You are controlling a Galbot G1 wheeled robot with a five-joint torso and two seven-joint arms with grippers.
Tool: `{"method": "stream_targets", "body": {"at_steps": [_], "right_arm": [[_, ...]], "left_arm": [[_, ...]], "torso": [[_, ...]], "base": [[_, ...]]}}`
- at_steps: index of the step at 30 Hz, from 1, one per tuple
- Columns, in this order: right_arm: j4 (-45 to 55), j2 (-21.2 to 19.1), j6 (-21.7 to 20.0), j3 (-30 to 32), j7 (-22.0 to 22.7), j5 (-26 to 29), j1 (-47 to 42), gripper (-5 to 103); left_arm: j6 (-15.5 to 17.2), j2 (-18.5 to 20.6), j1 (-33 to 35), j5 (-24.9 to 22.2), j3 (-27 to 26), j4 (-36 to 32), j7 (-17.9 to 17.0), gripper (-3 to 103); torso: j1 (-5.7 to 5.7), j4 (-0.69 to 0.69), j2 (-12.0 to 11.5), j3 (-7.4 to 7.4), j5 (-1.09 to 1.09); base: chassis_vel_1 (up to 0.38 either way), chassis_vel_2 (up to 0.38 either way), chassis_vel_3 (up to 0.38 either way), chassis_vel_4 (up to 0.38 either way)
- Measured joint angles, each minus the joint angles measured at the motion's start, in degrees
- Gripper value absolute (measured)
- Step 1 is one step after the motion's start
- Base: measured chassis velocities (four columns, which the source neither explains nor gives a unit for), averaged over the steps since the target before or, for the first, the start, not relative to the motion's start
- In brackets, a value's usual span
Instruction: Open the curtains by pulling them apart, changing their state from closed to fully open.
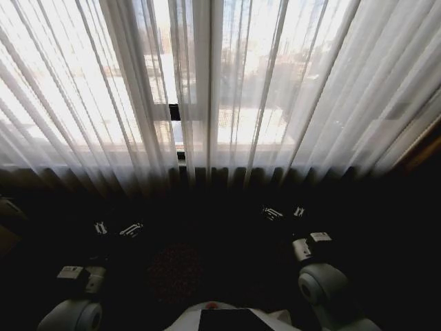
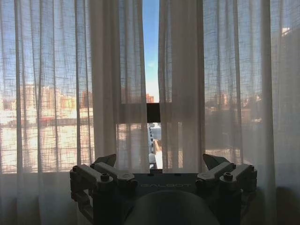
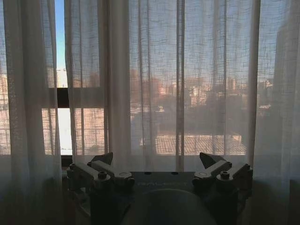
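Two sheer cream curtains hang drawn across the window, the left panel (image 1: 76,103) and the right panel (image 1: 324,96) meeting at a narrow gap near the middle. My left gripper (image 1: 117,228) is low and short of the left panel's hem, touching no fabric. In the left wrist view the left gripper (image 2: 159,164) is open and faces the gap between the panels (image 2: 56,93) (image 2: 225,93). My right gripper (image 1: 284,212) is held below the right panel. In the right wrist view the right gripper (image 3: 157,161) is open and empty, facing the right panel (image 3: 154,84).
A black window frame bar (image 1: 174,112) shows through the gap. The floor below the hems is dark, with a reddish patch (image 1: 176,272) ahead of my torso (image 1: 231,318). A wooden edge (image 1: 424,148) stands at the far right.
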Motion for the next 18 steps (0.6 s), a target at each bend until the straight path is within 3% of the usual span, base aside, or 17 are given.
{"method": "stream_targets", "body": {"at_steps": [18], "right_arm": [[-0.67,0.11,1.65,0.09,-1.86,-0.14,0.14,100]], "left_arm": [[-0.14,-0.45,0.13,0.32,0.01,0.05,1.59,100]], "torso": [[-0.01,-0.01,0.00,-0.01,0.00]], "base": [[-0.005,0.007,0.007,-0.007]]}}
